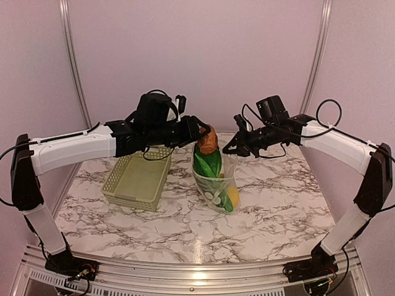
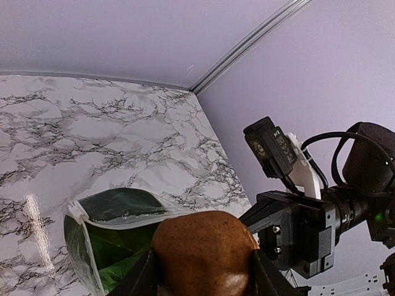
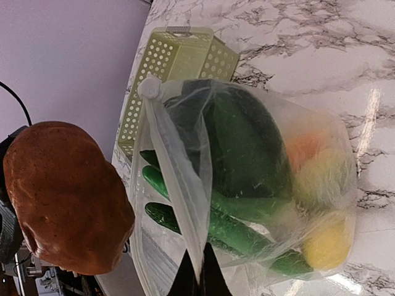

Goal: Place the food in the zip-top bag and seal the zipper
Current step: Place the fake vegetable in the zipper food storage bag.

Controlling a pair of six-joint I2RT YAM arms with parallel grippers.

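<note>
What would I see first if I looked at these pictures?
The big reddish-brown round food, pinched in the left gripper right above the clear zip-top bag. The bag is stuffed with green, yellow and orange food, its edge pinched by the right gripper.

- Top external: high behind both bases, facing forward and down over the whole surface [image 1: 278, 203].
- Wrist views: close, facing each other, sharing the zip-top bag [image 3: 259, 154].

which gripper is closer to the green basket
Left. The left gripper, holding the reddish-brown round one, hangs above the zip-top bag just right of the basket. The right gripper pinches the bag's rim on the side away from the basket.
</note>
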